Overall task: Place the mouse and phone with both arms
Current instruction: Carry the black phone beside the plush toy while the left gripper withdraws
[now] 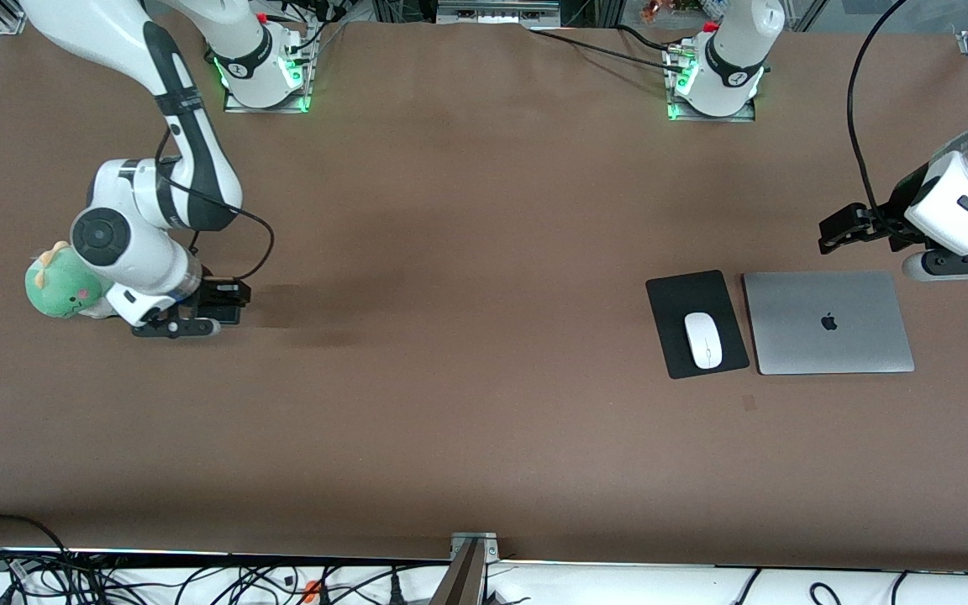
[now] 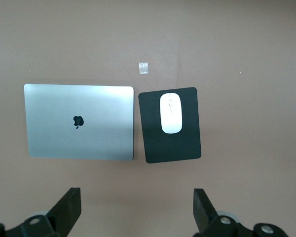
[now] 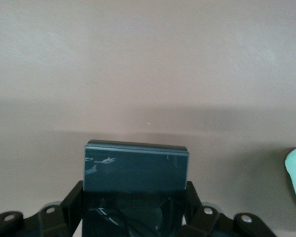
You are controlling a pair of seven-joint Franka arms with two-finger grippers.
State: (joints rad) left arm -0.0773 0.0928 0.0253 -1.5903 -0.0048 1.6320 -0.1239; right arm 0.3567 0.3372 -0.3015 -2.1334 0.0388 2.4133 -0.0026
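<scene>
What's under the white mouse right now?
The mouse lies on a black mouse pad, beside a closed silver laptop. The pad lies flat on the brown table. The patch of pad directly beneath the mouse is covered, so it cannot be seen.

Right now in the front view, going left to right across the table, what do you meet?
Green plush toy → right gripper shut on the phone → mouse pad with the mouse on it → laptop → left gripper, open.

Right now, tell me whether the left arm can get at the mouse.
Probably yes. The left gripper hangs open beside the laptop, and nothing covers the mouse lying on the mouse pad. The right gripper is shut on the phone.
</scene>
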